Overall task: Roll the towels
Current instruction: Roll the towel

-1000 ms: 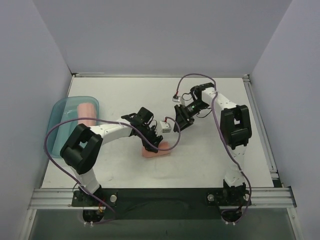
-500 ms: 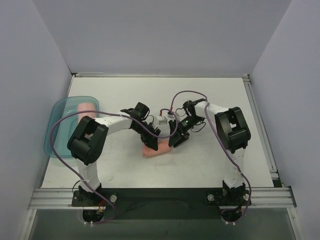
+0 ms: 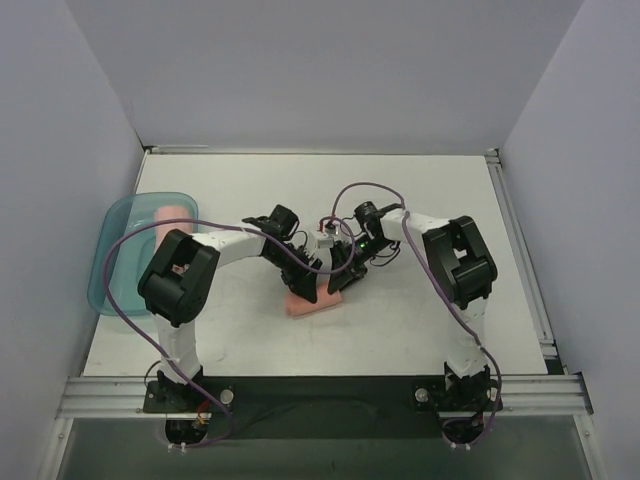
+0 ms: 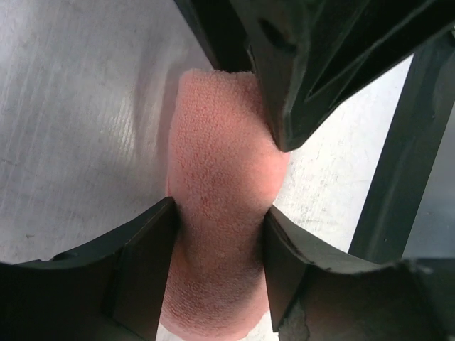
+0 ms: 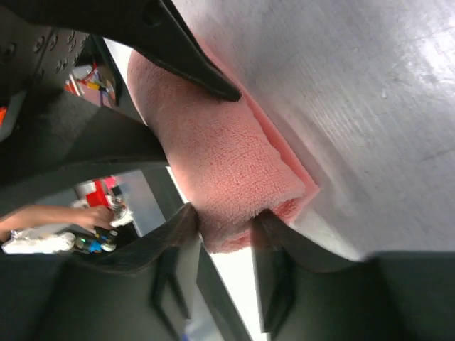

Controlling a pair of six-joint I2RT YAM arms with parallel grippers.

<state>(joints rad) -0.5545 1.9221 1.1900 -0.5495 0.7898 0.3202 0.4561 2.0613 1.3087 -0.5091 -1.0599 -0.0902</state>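
A salmon-pink towel roll lies on the table in front of the arms. My left gripper is shut on its left end; the left wrist view shows the roll squeezed between my two dark fingers. My right gripper is shut on the right end; the right wrist view shows the roll's end pinched between my fingers. The right gripper's fingers also show at the top of the left wrist view. A second pink roll lies in the teal tray.
The translucent teal tray stands at the table's left edge by the grey wall. Purple cables loop over both arms above the roll. White walls close the table at the back and sides.
My right gripper has moved down and left from the table's middle to the roll and closed on its right end. My left gripper stays on the roll.
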